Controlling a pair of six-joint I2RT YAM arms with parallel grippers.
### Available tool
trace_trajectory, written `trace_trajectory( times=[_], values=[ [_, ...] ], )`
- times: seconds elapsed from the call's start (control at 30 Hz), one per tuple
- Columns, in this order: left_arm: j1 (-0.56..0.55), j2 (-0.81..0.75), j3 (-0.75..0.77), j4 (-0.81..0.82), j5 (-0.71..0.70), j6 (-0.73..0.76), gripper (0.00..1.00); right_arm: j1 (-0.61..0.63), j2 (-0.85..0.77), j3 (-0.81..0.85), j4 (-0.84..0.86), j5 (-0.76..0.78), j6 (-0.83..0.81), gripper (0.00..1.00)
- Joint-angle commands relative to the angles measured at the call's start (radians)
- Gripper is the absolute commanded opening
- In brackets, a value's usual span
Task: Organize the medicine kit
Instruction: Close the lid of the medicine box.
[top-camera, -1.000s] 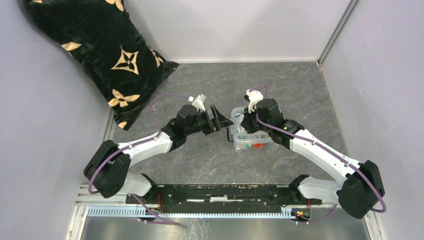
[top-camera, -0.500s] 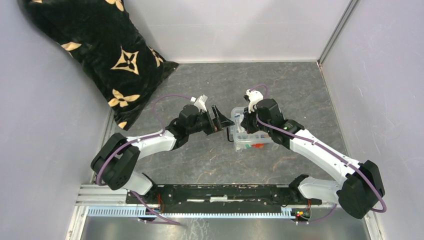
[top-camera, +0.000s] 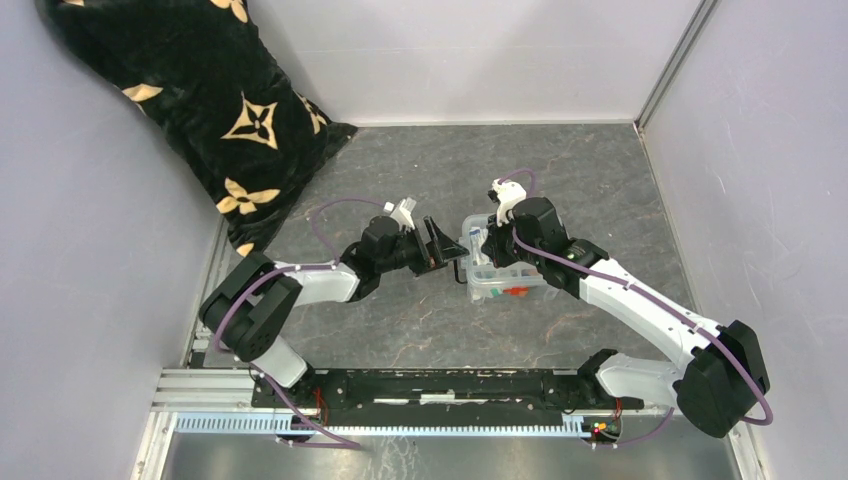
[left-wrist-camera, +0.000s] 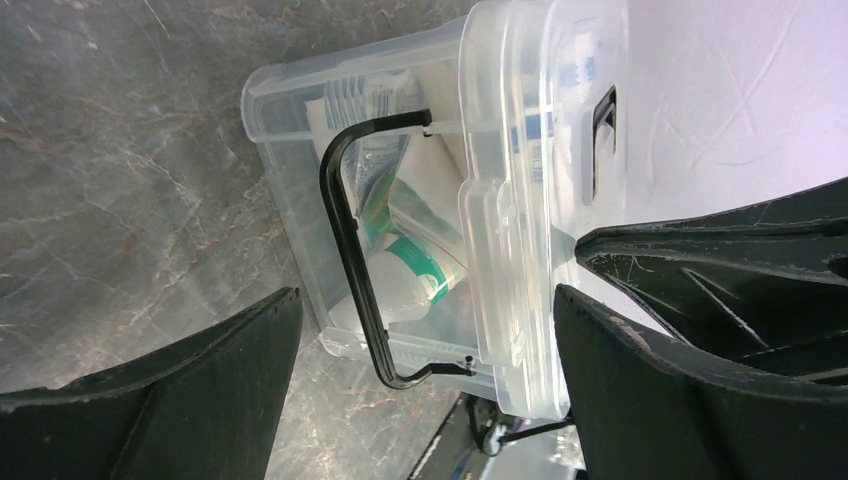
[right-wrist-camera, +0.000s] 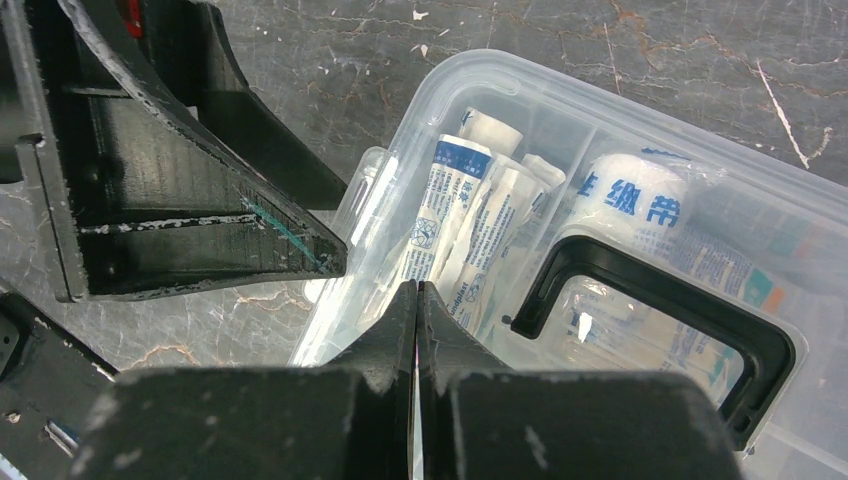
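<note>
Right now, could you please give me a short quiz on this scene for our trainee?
1. True or false: the left claw is shut.
2. The right claw is: A at the medicine kit; B beside its own base; C against the far wall.
3. What colour is the kit's lid handle?
Key: 1 false; 2 A; 3 black.

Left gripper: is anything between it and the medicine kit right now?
Nothing visible. The open left gripper faces the medicine kit's side, where its black clip sits. The shut right gripper is above the lid, off that path.
</note>
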Motion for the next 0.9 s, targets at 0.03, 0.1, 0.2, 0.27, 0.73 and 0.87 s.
trace_trajectory(
  times=[0.03,0.1,0.2,0.27,0.73,0.87],
  values=[
    [0.01,0.05,-0.045,0.199,0.059,-0.097,1.0,0.001,0.012,-0.009,-0.076,-0.002,-0.015,0.0],
    [0.011,0.07,-0.049,0.233,0.068,-0.112,1.0,0.002,0.011,-0.008,-0.078,-0.001,-0.018,0.0],
    [0.011,0.102,-0.055,0.305,0.088,-0.146,1.0,0.001,0.013,-0.008,-0.081,0.002,-0.021,0.0],
    [0.011,0.122,-0.059,0.357,0.098,-0.17,1.0,0.001,0.013,-0.01,-0.08,0.003,-0.02,0.0],
    [0.009,0.155,-0.041,0.373,0.117,-0.184,0.93,0.001,0.021,0.001,-0.084,0.001,-0.023,0.0],
    [0.009,0.171,-0.04,0.379,0.125,-0.191,0.88,0.001,0.02,0.001,-0.085,0.001,-0.023,0.0]
  ],
)
